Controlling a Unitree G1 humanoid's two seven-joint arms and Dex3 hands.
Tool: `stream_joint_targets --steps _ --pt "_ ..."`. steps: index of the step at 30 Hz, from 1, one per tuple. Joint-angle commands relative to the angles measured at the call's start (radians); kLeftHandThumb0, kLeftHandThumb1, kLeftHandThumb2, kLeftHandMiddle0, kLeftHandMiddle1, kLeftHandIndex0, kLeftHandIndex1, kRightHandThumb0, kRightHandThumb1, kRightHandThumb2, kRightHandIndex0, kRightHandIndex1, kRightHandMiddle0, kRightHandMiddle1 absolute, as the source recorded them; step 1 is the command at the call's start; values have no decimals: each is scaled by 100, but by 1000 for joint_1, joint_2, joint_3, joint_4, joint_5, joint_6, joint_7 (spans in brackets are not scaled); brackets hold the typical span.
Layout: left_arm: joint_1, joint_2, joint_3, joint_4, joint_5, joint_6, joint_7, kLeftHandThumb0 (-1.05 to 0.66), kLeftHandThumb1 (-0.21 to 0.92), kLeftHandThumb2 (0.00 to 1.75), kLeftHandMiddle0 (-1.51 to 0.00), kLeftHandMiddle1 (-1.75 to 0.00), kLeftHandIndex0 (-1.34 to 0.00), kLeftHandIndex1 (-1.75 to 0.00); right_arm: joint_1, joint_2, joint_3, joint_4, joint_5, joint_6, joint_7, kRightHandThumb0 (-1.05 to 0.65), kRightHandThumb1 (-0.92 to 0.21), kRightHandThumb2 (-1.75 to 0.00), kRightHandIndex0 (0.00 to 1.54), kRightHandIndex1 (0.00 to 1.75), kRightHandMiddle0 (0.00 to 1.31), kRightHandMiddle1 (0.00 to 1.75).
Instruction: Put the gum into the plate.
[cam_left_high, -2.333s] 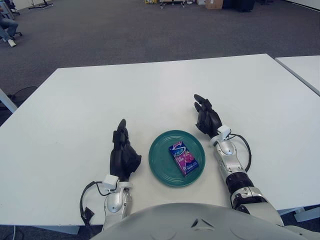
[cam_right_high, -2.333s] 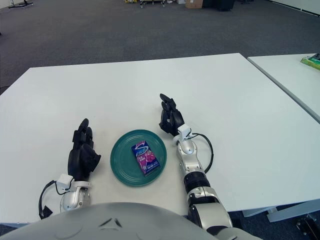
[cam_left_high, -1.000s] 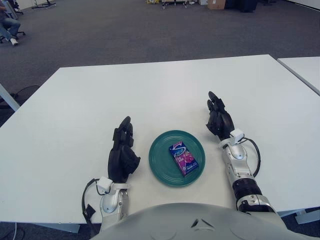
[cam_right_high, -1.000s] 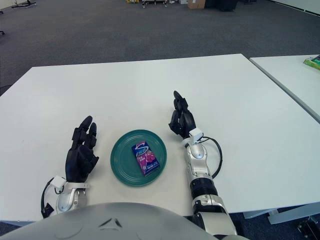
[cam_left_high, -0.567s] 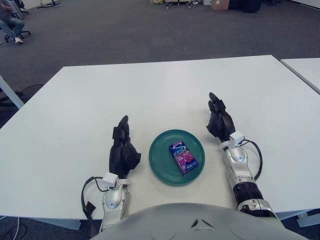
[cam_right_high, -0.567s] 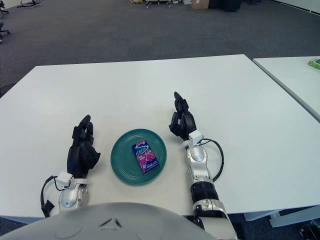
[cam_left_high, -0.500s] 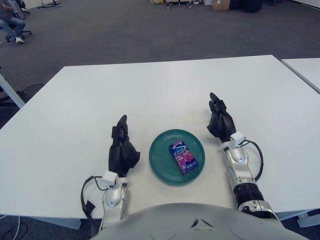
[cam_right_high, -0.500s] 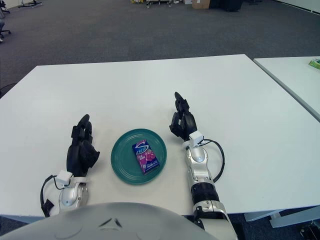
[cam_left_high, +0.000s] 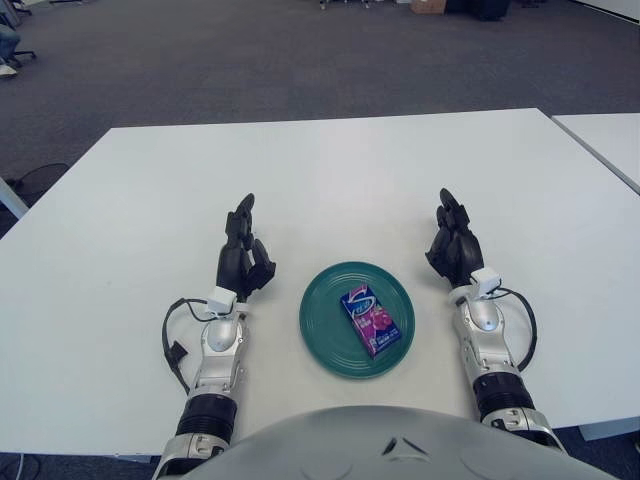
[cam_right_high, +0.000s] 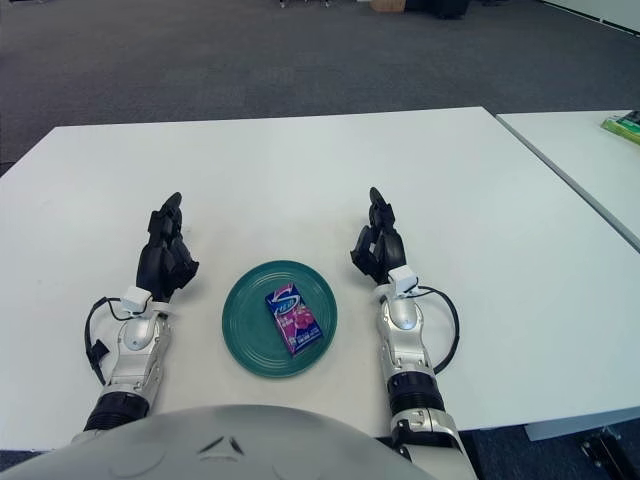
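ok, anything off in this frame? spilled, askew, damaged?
Nothing stands out. The gum pack lies flat inside the green plate, slightly angled. The left robot hand and right robot hand rest open on the white table, either side of the plate.

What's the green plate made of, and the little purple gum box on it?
The round teal green plate looks like smooth plastic with a dull sheen and faint rings, though glazed ceramic is possible. The small purple and blue gum pack seems to be printed cardboard or glossy wrap, boxy with sharp edges.
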Motion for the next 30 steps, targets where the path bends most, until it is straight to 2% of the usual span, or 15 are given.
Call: stream_joint_targets --steps 1,7,12,21,30 --pt "40 -3 -9 9 0 16 -12 -99 92 92 -3 0 0 -36 116 11 13 73 -30 -10 -15 -67 -92 -100 7 1 0 18" --pt "94 -30 -42 -198 37 108 14 -97 92 92 -4 0 0 -30 114 24 18 66 -2 30 -11 -71 -92 -98 6 0 0 14" --pt "80 -22 -28 -205 21 139 8 -97 92 92 -5 -1 0 -30 95 39 13 79 12 46 -17 -74 -92 -95 5 0 0 12" --pt "35 -10 -15 -138 -43 169 -47 -98 92 92 -7 -1 0 -39 68 62 -8 111 45 56 -10 -73 -92 -91 4 0 0 12" --pt "75 -19 -35 -157 -33 175 -65 -98 92 92 -8 -1 0 -38 78 59 -8 132 17 7 -21 -70 -92 -93 6 1 0 13"
